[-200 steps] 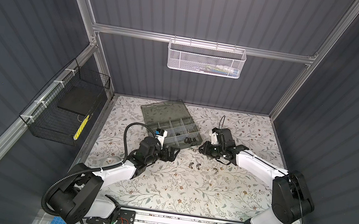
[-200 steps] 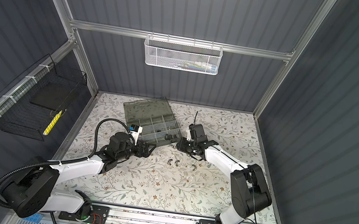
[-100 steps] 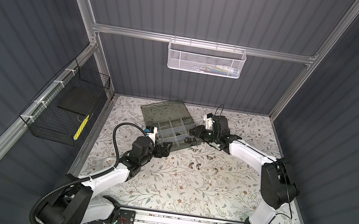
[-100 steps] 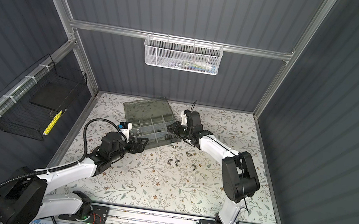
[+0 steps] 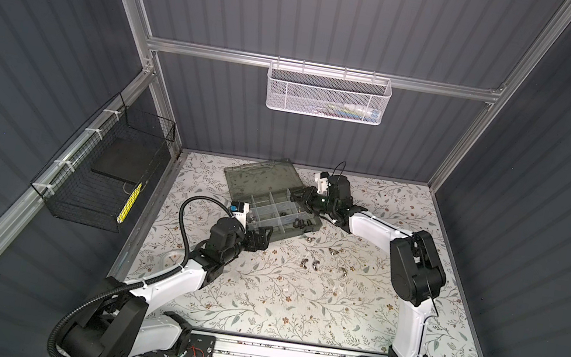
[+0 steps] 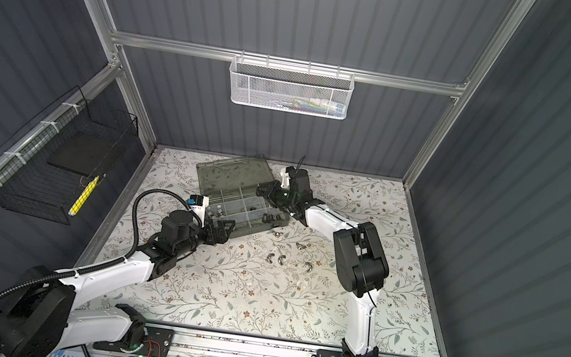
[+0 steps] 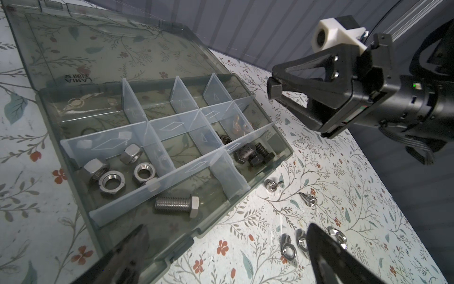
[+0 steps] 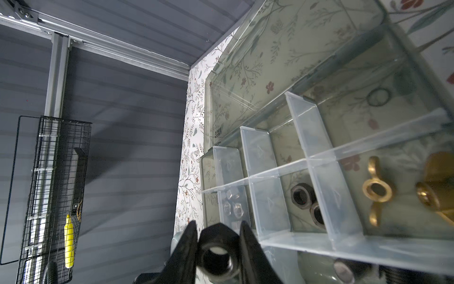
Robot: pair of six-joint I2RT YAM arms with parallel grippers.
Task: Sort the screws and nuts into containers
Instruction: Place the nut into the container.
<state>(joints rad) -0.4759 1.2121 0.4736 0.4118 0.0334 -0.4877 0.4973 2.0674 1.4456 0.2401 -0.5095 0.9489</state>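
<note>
The grey-green organizer case [image 5: 311,226] [image 6: 281,221] lies open at the back of the table, its containers split by pale dividers [image 7: 172,125]. My right gripper [image 5: 298,199] [image 6: 265,192] [image 8: 218,228] hovers over the case's right end, shut on a black hex nut [image 8: 217,254]. My left gripper [image 5: 262,240] [image 6: 223,230] [image 7: 226,248] stands open at the case's near left corner, empty. In the containers lie silver hex nuts [image 7: 110,179], a silver screw [image 7: 177,205], black screws [image 7: 255,155], black nuts [image 8: 307,201] and brass wing nuts [image 8: 377,191]. Several silver wing nuts [image 5: 309,264] [image 7: 287,248] lie loose on the cloth.
The smoky lid [image 5: 261,175] lies flat behind the case. A white mesh basket [image 5: 326,94] hangs on the back wall and a black wire basket [image 5: 110,175] on the left wall. A small round dish [image 5: 173,258] sits at the table's left edge.
My right gripper has carried the black nut from above the loose pieces leftward and back, over the case. The left gripper has stayed open, nearly in place.
</note>
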